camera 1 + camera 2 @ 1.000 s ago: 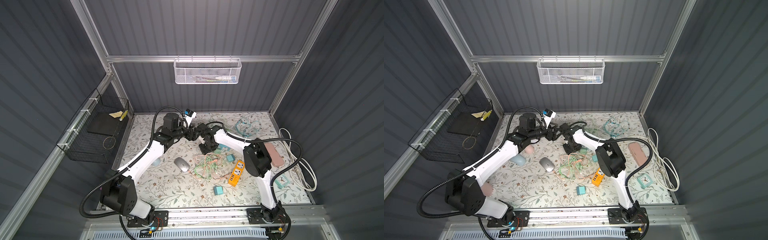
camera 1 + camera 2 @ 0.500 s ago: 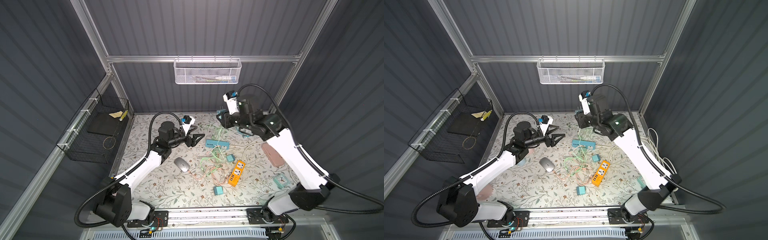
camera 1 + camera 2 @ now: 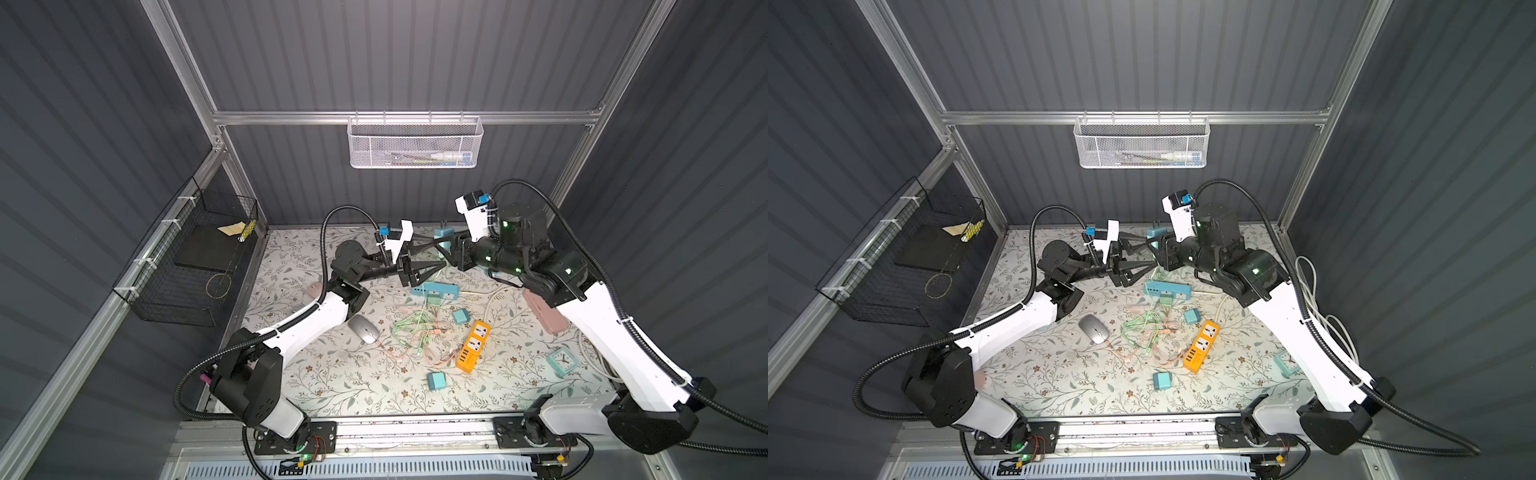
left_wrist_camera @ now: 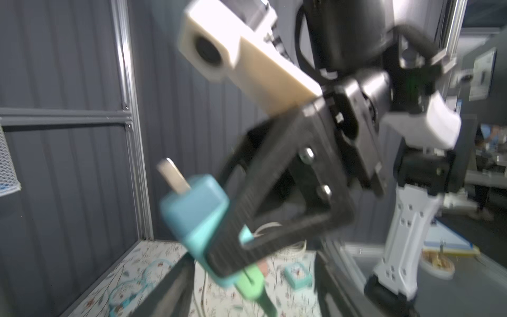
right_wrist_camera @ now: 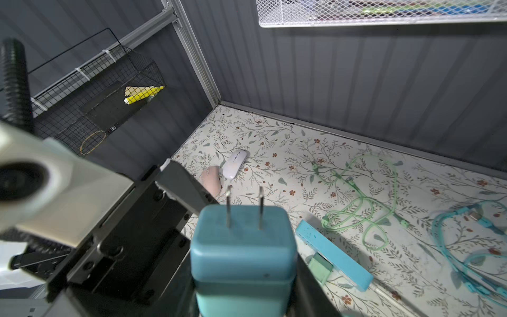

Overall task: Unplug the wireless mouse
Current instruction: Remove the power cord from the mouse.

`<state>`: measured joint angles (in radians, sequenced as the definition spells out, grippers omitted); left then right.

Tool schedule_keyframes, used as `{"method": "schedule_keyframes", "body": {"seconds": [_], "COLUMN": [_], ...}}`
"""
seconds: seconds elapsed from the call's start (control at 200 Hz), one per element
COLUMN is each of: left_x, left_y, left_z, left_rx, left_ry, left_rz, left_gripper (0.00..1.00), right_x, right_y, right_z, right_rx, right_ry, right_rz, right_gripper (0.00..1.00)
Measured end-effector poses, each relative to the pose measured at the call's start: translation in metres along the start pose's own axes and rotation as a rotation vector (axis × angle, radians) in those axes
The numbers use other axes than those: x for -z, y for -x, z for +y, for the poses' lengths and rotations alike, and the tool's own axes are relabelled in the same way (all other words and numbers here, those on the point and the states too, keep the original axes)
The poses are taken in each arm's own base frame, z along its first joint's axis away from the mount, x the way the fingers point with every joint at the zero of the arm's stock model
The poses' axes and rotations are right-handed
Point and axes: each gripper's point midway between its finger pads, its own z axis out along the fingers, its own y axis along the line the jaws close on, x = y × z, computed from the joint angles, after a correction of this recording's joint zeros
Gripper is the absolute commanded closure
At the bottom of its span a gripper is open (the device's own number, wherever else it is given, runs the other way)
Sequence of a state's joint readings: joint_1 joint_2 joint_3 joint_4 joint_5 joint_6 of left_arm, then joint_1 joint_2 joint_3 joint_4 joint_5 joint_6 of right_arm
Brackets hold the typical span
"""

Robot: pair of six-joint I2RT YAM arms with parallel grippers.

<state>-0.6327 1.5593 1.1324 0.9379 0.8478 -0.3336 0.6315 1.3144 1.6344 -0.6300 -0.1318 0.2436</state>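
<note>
mid-task, above the floral mat (image 3: 332, 386): my right gripper (image 3: 452, 249) is clamped on a teal charger (image 5: 242, 247), prongs up, lifted clear of the mat toward its 12 o'clock edge. my left gripper (image 3: 437, 252) meets it head-on with jaws spread wide and closed on nothing. in the blurred left wrist view a green plug (image 4: 251, 282) at the charger's underside hangs between my 2 left fingers (image 4: 164, 291), and i cannot tell whether either one touches it.

what is done, by my reading: the charger's prongs are bare, out of any socket, and it is held up ready for a pull. what is left: nearly all of it. the grey wireless mouse (image 3: 364, 328) lies flat on the mat with a salmon cable (image 3: 390, 352) seated in its nose, so i judge it not yet unplugged. whether the green lead from the charger runs through the tangle of cables (image 3: 415, 328) to that mouse i cannot tell.

in both top views the mouse sits at about 7 o'clock from both grippers, well apart from them and down on the mat, with the tangle at its 3 o'clock. 2 other mice, a pink mouse (image 5: 211, 181) and a white mouse (image 5: 234, 164), lie together toward the mat's 9 o'clock edge, no cable visible on either.
</note>
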Motion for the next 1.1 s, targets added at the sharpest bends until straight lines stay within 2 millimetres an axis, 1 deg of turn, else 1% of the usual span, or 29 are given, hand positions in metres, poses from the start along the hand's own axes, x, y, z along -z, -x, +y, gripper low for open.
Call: {"method": "schedule_keyframes", "body": {"seconds": [0.075,0.18,0.33,0.405,0.425,0.445,0.465,0.485,0.505,0.525,0.535,0.626,0.771,1.006,1.021,1.051,1.101], "left_x": [-0.003,-0.009,-0.015,-0.02,-0.02,-0.021,-0.023,-0.024,-0.026,-0.028,-0.029,-0.035,-0.034,-0.011,-0.009,-0.003,0.006], "left_y": [-0.001,-0.006,-0.014,-0.019,-0.02,-0.021,-0.022,-0.023,-0.023,-0.024,-0.024,-0.029,-0.039,-0.069,-0.071,-0.083,-0.106], "left_z": [0.002,0.001,0.001,-0.001,-0.001,-0.002,-0.003,-0.004,-0.006,-0.006,-0.008,-0.012,-0.014,-0.014,-0.014,-0.017,-0.02], "left_rx": [0.026,0.053,0.086,0.109,0.111,0.117,0.118,0.125,0.12,0.128,0.126,0.144,0.155,0.13,0.133,0.149,0.189], "left_ry": [-0.019,-0.023,-0.011,-0.009,-0.01,-0.011,-0.014,-0.017,-0.022,-0.025,-0.03,-0.048,-0.052,0.056,0.062,0.069,0.083], "left_rz": [-0.002,0.014,0.05,0.069,0.073,0.077,0.082,0.088,0.091,0.096,0.098,0.119,0.153,0.223,0.23,0.26,0.316], "left_gripper": [0.45,0.46,0.33,0.33,0.36,0.42,0.5,0.6,0.71,0.88,1.0,1.0,1.0,1.0,1.0,1.0,1.0], "right_x": [0.003,0.009,0.02,0.024,0.024,0.024,0.025,0.024,0.024,0.024,0.023,0.019,0.018,0.004,0.004,0.005,0.012], "right_y": [0.002,0.005,0.014,0.017,0.018,0.018,0.017,0.017,0.017,0.017,0.016,0.016,0.013,-0.006,-0.006,0.001,0.022], "right_z": [0.0,0.006,0.011,0.013,0.014,0.015,0.015,0.015,0.015,0.015,0.015,0.01,0.006,0.006,0.006,0.004,0.0], "right_rx": [-0.003,-0.002,0.005,0.009,0.01,0.011,0.012,0.012,0.012,0.012,0.013,0.013,0.031,0.063,0.063,0.068,0.073], "right_ry": [0.005,0.03,0.048,0.06,0.064,0.067,0.07,0.072,0.073,0.074,0.073,0.059,0.036,0.017,0.016,0.004,-0.02], "right_rz": [-0.014,-0.034,-0.072,-0.094,-0.1,-0.104,-0.106,-0.108,-0.109,-0.11,-0.11,-0.112,-0.099,0.038,0.037,0.016,-0.051], "right_gripper": [0.78,0.78,0.79,0.79,0.79,0.79,0.8,0.8,0.8,0.8,0.8,0.8,0.82,0.81,0.81,0.81,0.81]}}
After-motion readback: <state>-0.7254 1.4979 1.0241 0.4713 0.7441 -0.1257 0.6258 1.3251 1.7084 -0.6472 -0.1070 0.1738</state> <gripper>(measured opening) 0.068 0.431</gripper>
